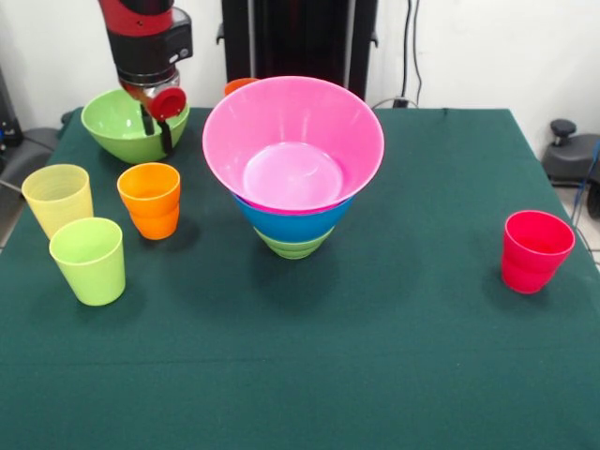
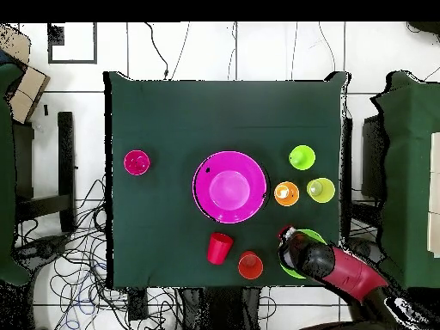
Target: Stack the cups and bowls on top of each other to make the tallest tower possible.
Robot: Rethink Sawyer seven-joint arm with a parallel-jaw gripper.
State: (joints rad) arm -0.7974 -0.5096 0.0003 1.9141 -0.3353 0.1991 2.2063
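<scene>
The tower [image 1: 292, 178] stands mid-table: a large pink bowl [image 2: 229, 186] nested in a blue bowl [image 1: 281, 223], which sits in a small light green bowl [image 1: 292, 246]. At the back left a large light green bowl [image 1: 117, 127] rests on the cloth. My gripper [image 1: 157, 141] hangs over it, open, with one black finger inside the rim and one outside. A round red part shows on the gripper's side. In the overhead view the arm covers most of that bowl [image 2: 313, 234], and the gripper [image 2: 288, 236] sits at its edge.
An orange cup [image 1: 150, 199], a pale yellow cup [image 1: 58, 197] and a lime green cup [image 1: 88, 261] stand left of the tower. A pinkish-red cup [image 1: 536, 251] stands far right. Behind the tower are a second orange cup [image 2: 250, 265] and a red cup [image 2: 219, 247].
</scene>
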